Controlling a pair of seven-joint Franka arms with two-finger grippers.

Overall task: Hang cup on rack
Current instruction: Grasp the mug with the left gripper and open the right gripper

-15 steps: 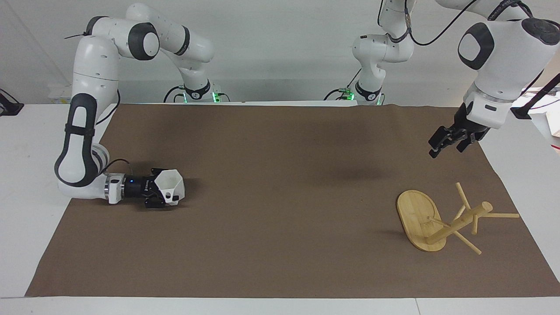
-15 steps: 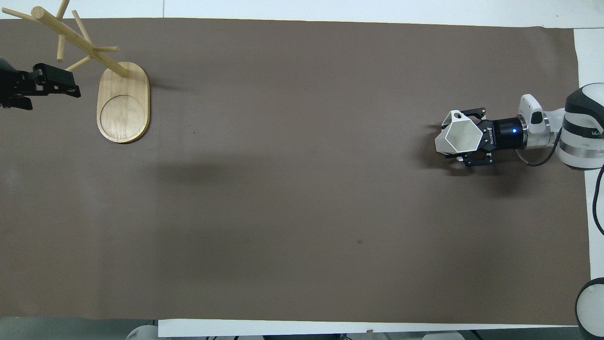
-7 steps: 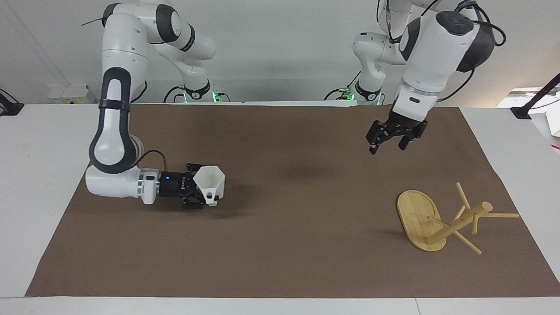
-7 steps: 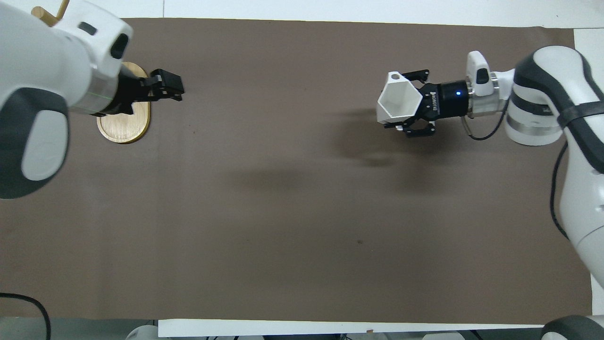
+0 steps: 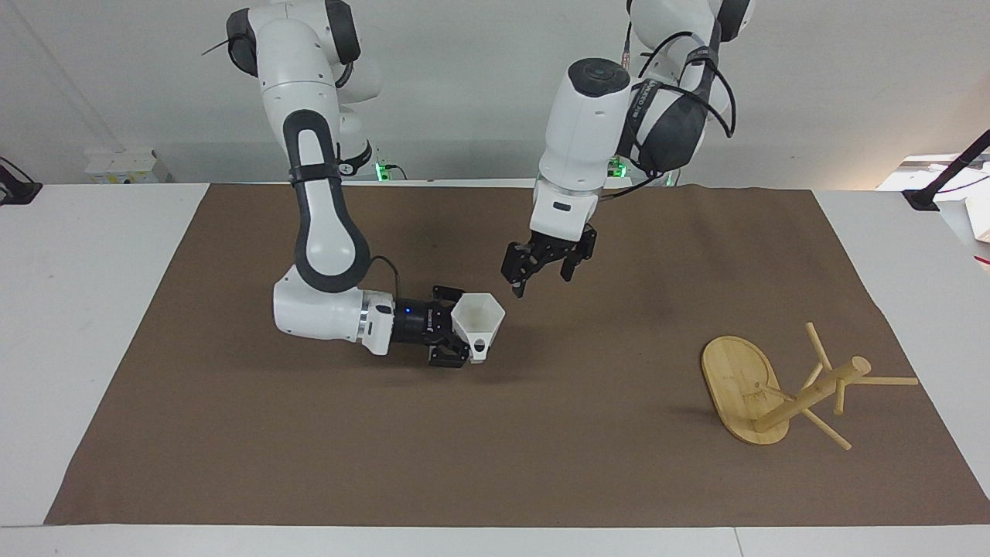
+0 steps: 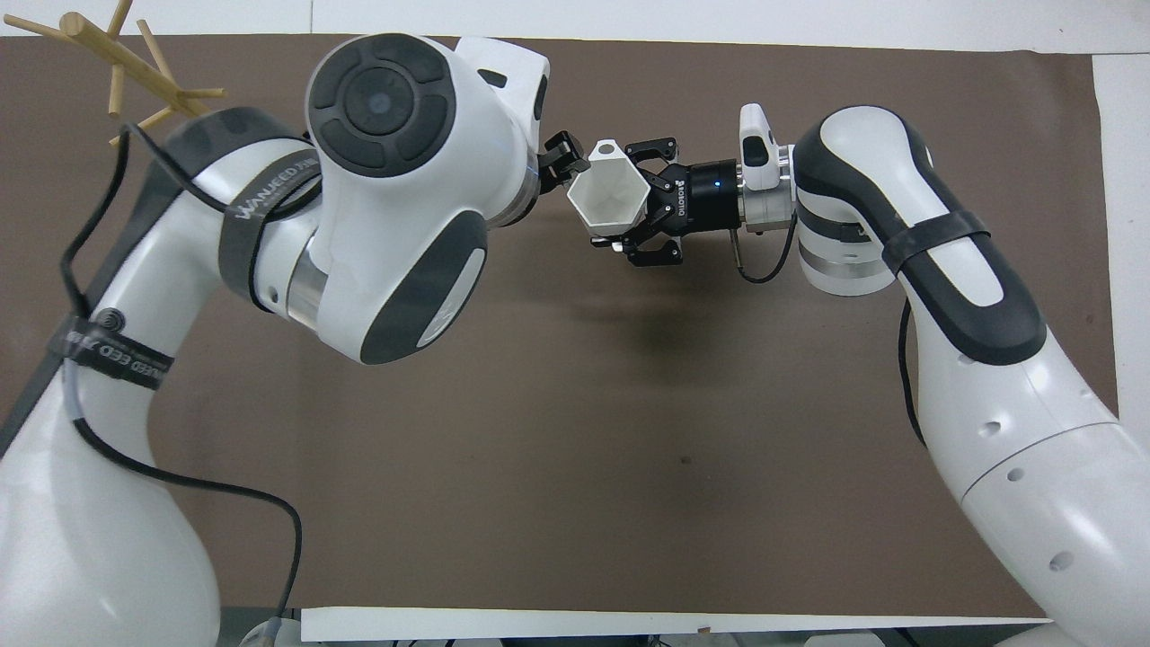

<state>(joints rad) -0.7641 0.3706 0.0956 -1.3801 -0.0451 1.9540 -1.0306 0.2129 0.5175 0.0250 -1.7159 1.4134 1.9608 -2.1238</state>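
Observation:
The white faceted cup (image 5: 479, 319) is held in my right gripper (image 5: 452, 326), which is shut on it and lies sideways just above the middle of the brown mat; the cup's mouth faces up and its handle points away from the robots. It also shows in the overhead view (image 6: 609, 193) with my right gripper (image 6: 633, 199). My left gripper (image 5: 541, 282) is open and hangs over the mat beside the cup, slightly higher and apart from it; the overhead view shows only its fingertips (image 6: 564, 162). The bamboo rack (image 5: 739, 383) stands upright at the left arm's end; overhead only its pegs (image 6: 117, 54) show.
The brown mat (image 5: 495, 464) covers most of the white table. In the overhead view the left arm (image 6: 386, 180) hides the rack's base and much of that end of the mat.
My right gripper has carried the cup from the right arm's end to the middle of the mat. My left gripper has swung from the rack's end to just beside the cup.

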